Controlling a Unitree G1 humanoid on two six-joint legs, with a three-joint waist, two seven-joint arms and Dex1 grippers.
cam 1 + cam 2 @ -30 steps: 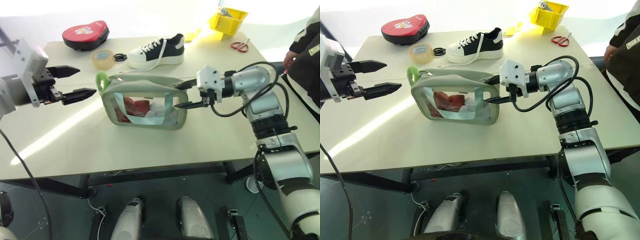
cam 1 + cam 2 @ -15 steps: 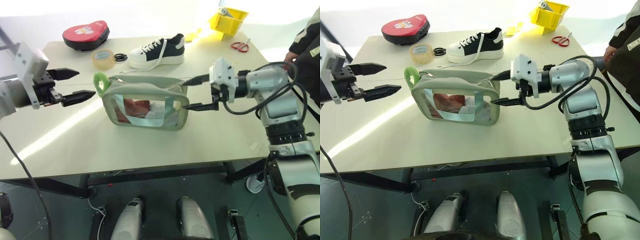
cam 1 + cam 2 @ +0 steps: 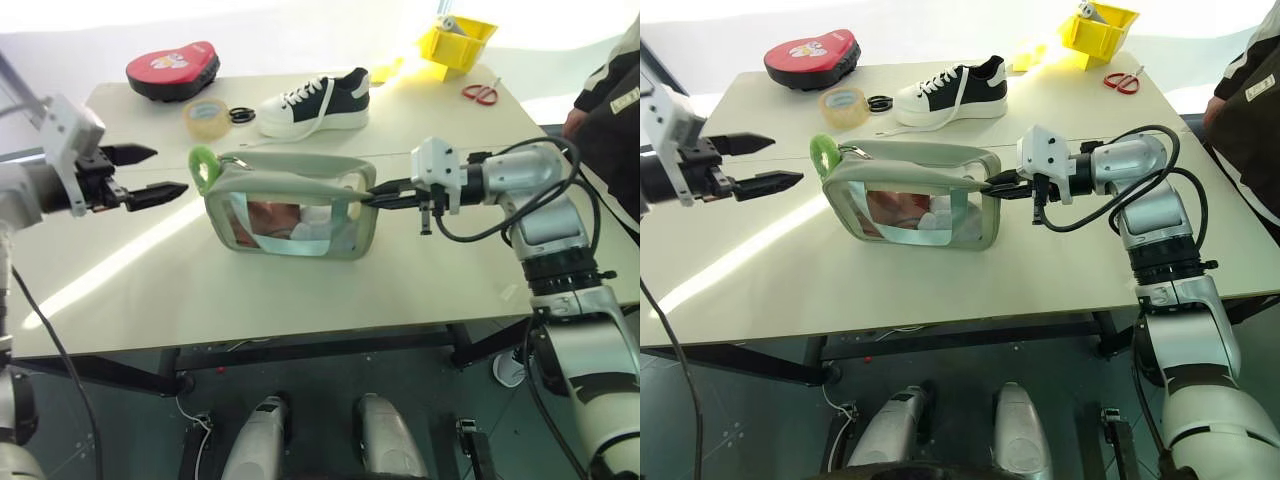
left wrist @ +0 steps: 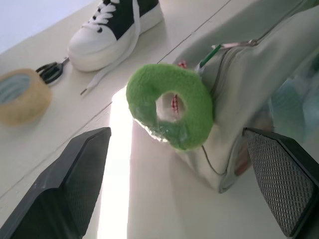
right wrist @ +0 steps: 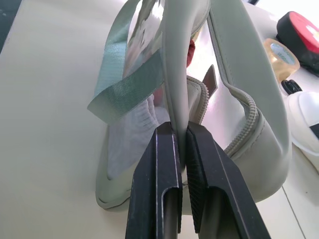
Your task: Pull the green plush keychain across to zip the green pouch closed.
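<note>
A: The right gripper (image 5: 180,144) has clamped down since a second ago. Its two black fingers (image 5: 158,184) were spread wide at the pouch's end then; now they pinch the edge of the green pouch (image 3: 290,205) at its right-hand end, with the fabric rim squeezed between them.

B: And the left gripper (image 3: 155,172)?

A: Wide open, holding nothing. It has come forward and down a little, and its fingertips now sit just beside the green plush keychain (image 4: 169,104), apart from it.

B: Where is the keychain?

A: At the pouch's left end, standing up from the zip pull, as before. The zip along the top is not closed.

B: Has the pouch moved?

A: It stands in about the same spot in the middle of the table (image 3: 300,290), with the sneaker (image 3: 315,100) and tape roll (image 3: 205,115) behind it.
</note>
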